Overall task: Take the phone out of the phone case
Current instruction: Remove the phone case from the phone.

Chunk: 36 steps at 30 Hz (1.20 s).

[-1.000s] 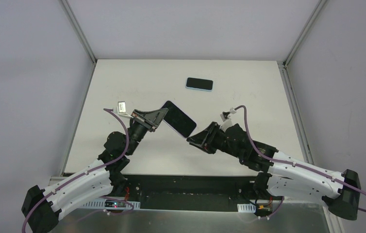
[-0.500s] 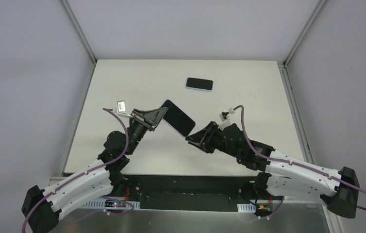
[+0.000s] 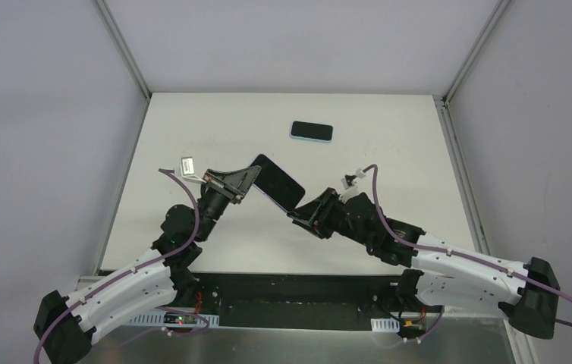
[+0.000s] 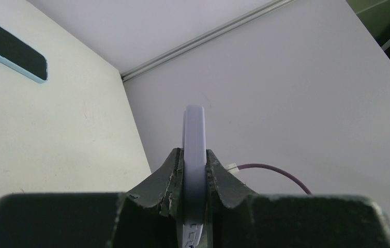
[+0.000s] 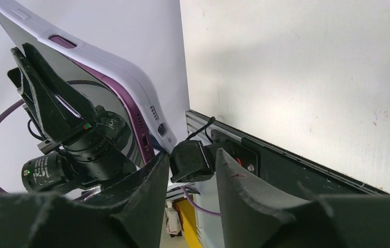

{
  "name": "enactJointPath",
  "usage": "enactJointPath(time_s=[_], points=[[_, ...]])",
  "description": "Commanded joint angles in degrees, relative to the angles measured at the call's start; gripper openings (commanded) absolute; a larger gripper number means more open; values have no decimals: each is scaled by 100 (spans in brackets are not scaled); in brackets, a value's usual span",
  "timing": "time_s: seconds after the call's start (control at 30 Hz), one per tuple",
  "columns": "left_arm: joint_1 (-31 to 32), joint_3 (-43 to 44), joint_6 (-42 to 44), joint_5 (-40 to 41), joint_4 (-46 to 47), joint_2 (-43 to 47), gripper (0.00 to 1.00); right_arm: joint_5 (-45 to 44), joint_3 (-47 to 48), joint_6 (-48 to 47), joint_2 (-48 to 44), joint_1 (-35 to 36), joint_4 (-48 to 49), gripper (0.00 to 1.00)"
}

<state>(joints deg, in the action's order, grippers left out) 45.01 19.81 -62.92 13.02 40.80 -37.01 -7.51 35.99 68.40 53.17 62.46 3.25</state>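
A phone with a dark screen in a lavender case [image 3: 278, 182] is held off the table at mid-left. My left gripper [image 3: 246, 182] is shut on its left end; the left wrist view shows the case edge [image 4: 194, 150] clamped between the two fingers. My right gripper [image 3: 296, 214] is open just below the phone's right corner. In the right wrist view the case [image 5: 105, 67] and the phone's purple edge [image 5: 133, 121] lie to the upper left of the open fingers [image 5: 144, 199], nothing between them.
A second dark phone in a light blue case [image 3: 312, 131] lies flat at the back middle of the white table [image 3: 389, 144], also in the left wrist view [image 4: 9, 49]. Metal rails edge the table. A black panel runs along the near edge.
My right gripper has crept slightly left near the phone's lower right corner. The left gripper and the phone have hardly moved.
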Motion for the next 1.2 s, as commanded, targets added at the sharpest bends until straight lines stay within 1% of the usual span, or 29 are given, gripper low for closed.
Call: enactJointPath(time_s=[0.0, 0.1, 0.17, 0.3, 0.43, 0.57, 0.77, 1.17], points=[[148, 224, -272, -189, 746, 265, 0, -113, 180, -459, -260, -36, -174, 44], [144, 191, -138, -105, 712, 362, 0, -67, 209, -869, -656, -36, -876, 49], [147, 182, -86, -85, 689, 394, 0, -131, 252, -1116, -971, -32, -1325, 51], [148, 162, -146, -83, 651, 414, 0, -612, 228, -1452, -1650, -34, -1878, 52], [139, 171, -291, -252, 616, 352, 0, -784, 225, -1568, -2025, -51, -1847, 52], [133, 261, -434, -549, 597, 196, 0, -607, 348, -1578, -1960, -73, -1674, 52], [87, 435, -815, -975, 596, -94, 0, -648, 358, -1514, -1887, -76, -1589, 52], [86, 450, -861, -1019, 597, -130, 0, -753, 207, -1427, -2032, -102, -1592, 51]])
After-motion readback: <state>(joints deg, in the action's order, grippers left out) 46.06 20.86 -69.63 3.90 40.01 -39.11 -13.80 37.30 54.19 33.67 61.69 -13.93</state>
